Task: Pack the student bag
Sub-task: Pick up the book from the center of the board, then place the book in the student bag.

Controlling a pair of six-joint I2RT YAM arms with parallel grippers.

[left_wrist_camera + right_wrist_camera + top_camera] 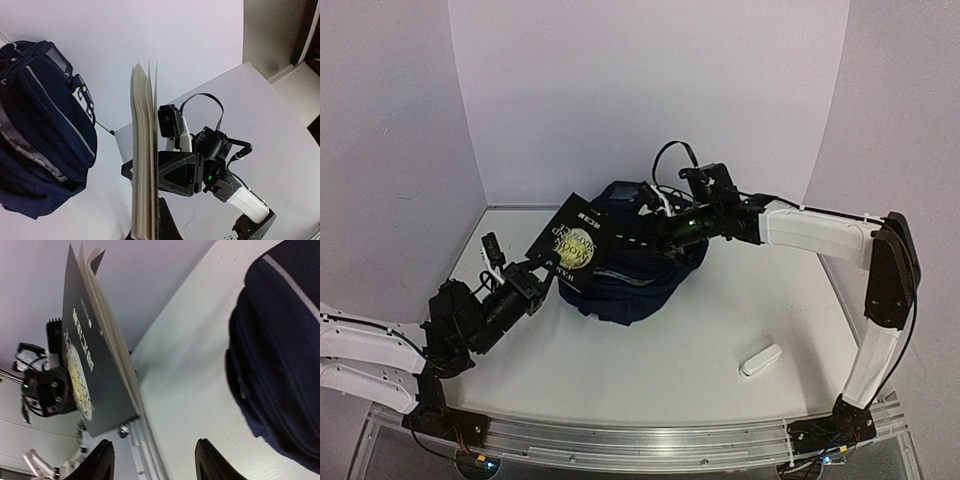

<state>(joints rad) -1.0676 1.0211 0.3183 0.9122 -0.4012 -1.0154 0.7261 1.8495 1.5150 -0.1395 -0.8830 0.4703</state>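
White tabletop holds the student bag mid-back; our left gripper pinches an upright book just left of it, while our right gripper hangs spread and empty by its far side.

Dark navy student bag, thin white stripe, slumped on the table, far middle

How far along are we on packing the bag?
Done: nothing visibly inside the student bag yet. In hand: the left hand grips a black book in the air beside it; the right hand is open. Left: book into the bag, perhaps also the white object on the table.
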